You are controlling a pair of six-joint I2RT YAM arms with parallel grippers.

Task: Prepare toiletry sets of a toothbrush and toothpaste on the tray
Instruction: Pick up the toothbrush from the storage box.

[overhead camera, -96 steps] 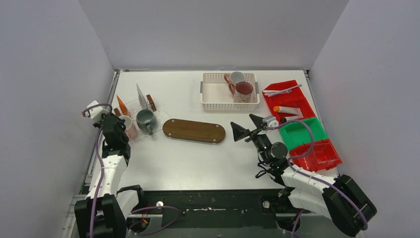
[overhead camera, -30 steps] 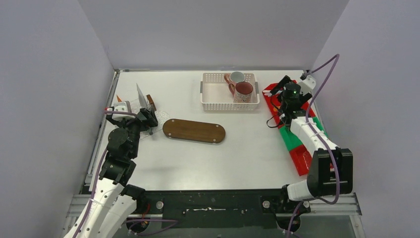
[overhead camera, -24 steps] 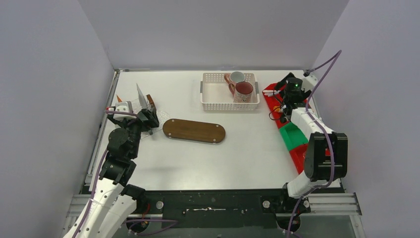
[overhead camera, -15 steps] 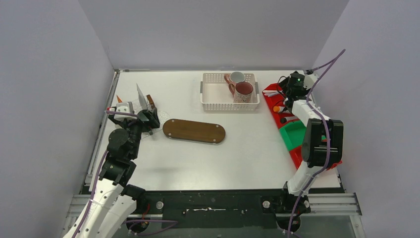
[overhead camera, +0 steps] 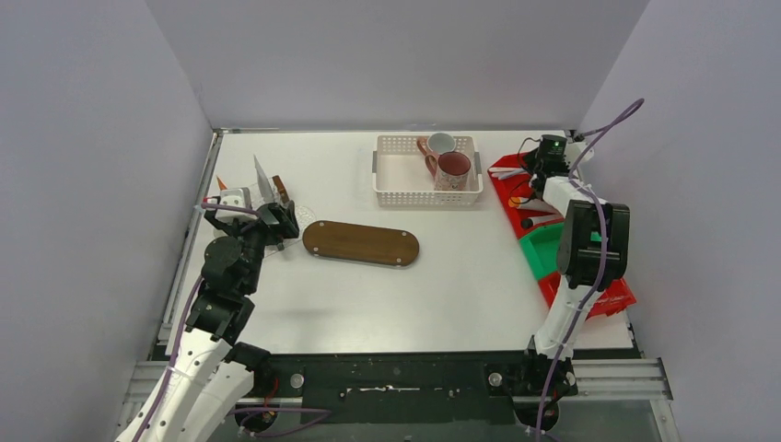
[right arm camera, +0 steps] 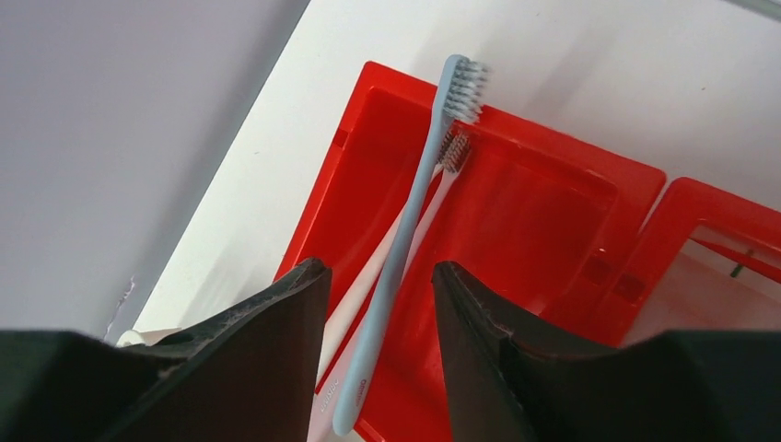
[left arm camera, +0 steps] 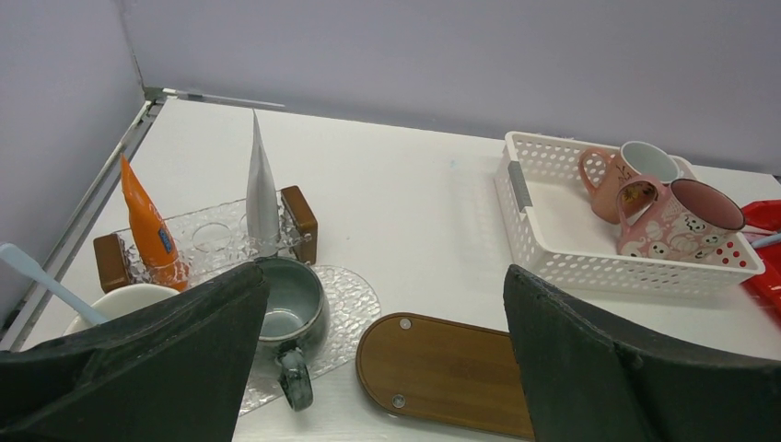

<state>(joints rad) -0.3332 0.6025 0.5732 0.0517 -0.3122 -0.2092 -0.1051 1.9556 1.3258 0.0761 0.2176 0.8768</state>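
On the clear patterned tray (left arm camera: pixel 345 299) at the left stand a dark green mug (left arm camera: pixel 293 308) and a pinkish-white mug (left arm camera: pixel 124 304) with a light blue toothbrush (left arm camera: pixel 37 276) in it. Behind them an orange tube (left arm camera: pixel 147 226) and a white tube (left arm camera: pixel 261 184) stand upright in a clear rack. My left gripper (left arm camera: pixel 387 276) hangs open above the green mug and holds nothing. In the back red bin (right arm camera: pixel 543 212) lie a grey-blue toothbrush (right arm camera: pixel 414 216) and a white one (right arm camera: pixel 364 299). My right gripper (right arm camera: pixel 382 272) straddles their handles, its jaws narrowed but apart from them.
An oval wooden board (overhead camera: pixel 361 243) lies mid-table. A white basket (overhead camera: pixel 396 175) at the back holds a maroon mug (overhead camera: pixel 453 166) and a pink-handled white mug (overhead camera: pixel 439 144). A green bin (overhead camera: pixel 545 247) and another red bin (overhead camera: pixel 608 296) line the right edge.
The right arm reached farther back over the rear red bin, and its jaws narrowed around the toothbrush handles. The left arm rose and moved, and its gripper opened wide.
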